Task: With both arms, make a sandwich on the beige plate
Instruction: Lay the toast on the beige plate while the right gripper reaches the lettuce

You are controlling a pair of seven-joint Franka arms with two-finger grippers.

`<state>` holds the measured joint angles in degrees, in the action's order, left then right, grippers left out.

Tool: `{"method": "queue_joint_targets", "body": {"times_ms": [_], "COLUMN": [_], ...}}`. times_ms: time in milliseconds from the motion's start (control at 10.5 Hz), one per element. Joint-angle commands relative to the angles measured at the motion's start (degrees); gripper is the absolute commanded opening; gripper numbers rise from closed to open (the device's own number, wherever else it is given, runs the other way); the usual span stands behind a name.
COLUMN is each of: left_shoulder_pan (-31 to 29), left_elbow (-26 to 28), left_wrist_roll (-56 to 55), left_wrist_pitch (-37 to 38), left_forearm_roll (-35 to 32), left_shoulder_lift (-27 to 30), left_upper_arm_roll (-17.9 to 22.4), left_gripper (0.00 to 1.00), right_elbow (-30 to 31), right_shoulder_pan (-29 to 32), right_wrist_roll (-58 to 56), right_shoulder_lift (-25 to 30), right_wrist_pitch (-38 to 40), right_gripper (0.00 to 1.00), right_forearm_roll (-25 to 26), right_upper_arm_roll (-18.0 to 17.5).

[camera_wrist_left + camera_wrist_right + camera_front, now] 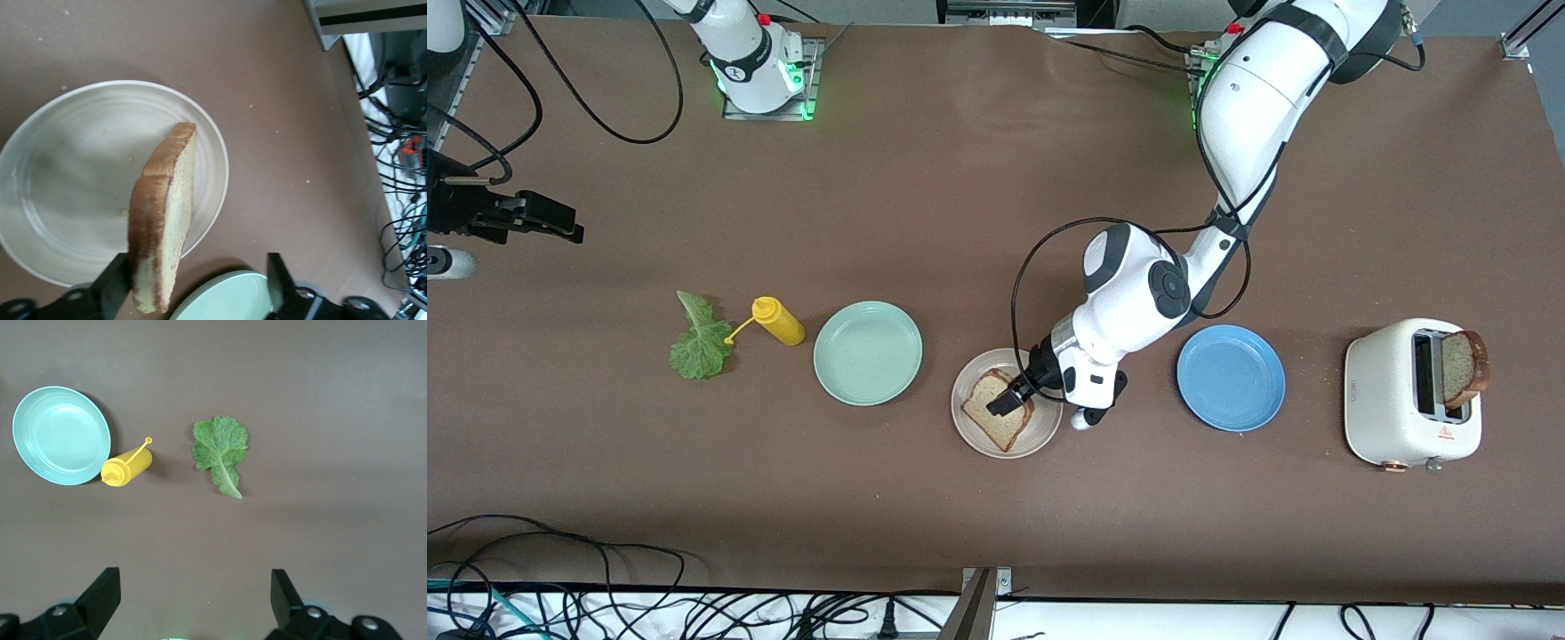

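A slice of brown-crusted bread [996, 416] is tilted in the air above the beige plate [1042, 434], which lies between the mint-green and blue plates. My left gripper [1016, 397] is just letting go of that slice. In the left wrist view the bread [163, 220] leans against one finger [117, 280] while the other finger stands well apart, so the left gripper [199, 270] is open above the beige plate [73, 167]. A second slice [1463, 364] sticks out of the toaster. The lettuce leaf [698, 342] [220, 450] lies on the table. My right gripper [560, 224] [193, 587] hangs open high over the right arm's end of the table.
A yellow mustard bottle [778, 322] [125, 468] lies between the lettuce and the mint-green plate [867, 353] [60, 433] [233, 300]. The blue plate [1230, 378] and a white toaster [1392, 400] sit toward the left arm's end. Cables hang along the table edge nearest the camera.
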<state>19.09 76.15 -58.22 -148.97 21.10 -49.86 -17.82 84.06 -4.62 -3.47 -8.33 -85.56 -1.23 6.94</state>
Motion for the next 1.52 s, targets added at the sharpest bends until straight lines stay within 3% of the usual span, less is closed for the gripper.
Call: {"method": "queue_joint_targets", "body": {"times_ms": [0,380,475,664,854,1044,1234,1424], "left_shoulder_pan": [-1.0,-2.6,-3.9,-6.6,-10.1,-13.8,-19.1,-23.9], "left_elbow": [-0.2,-0.5,-0.5,-0.6,-0.5,-0.6,-0.6,-0.7], "left_wrist_roll": [0.7,0.8,0.8,0.9,5.5,12.7,21.0,29.8], "left_wrist_pitch": [8.0,13.4,14.3,20.4,25.3,32.9,40.2,46.1], "left_forearm_roll": [1.2,-3.2,-6.5,-19.5,-22.9,-23.1,-23.3,-26.6], "left_shoulder_lift": [1.4,2.7,4.1,7.0,10.8,15.6,20.4,24.4], "left_upper_arm_roll": [0.6,0.8,0.9,0.9,0.4,0.9,1.1,0.9], "left_gripper": [1.0,1.0,1.0,1.0,1.0,1.0,1.0,1.0], "right_elbow": [-0.7,-0.4,-0.4,-0.1,2.1,9.7,19.5,24.6], "right_shoulder_pan": [0.4,-0.5,-0.7,-0.1,0.1,0.8,2.2,3.0], "right_wrist_roll": [-0.3,-0.2,-0.2,-1.0,-3.6,-11.7,-20.0,-22.7], "right_shoulder_lift": [0.0,-1.5,-2.9,-7.4,-9.2,-9.1,-9.2,-11.6], "right_wrist_pitch": [-1.2,-1.3,-1.8,-3.5,-7.0,-14.7,-27.1,-34.6], "right_gripper": [1.0,1.0,1.0,1.0,1.0,1.0,1.0,1.0], "right_forearm_roll": [-5.2,-3.5,-2.7,-2.6,-2.6,-2.6,-2.9,-2.8], "right_upper_arm_roll": [0.2,-0.2,-0.3,-0.1,0.0,0.5,1.0,1.1]}}
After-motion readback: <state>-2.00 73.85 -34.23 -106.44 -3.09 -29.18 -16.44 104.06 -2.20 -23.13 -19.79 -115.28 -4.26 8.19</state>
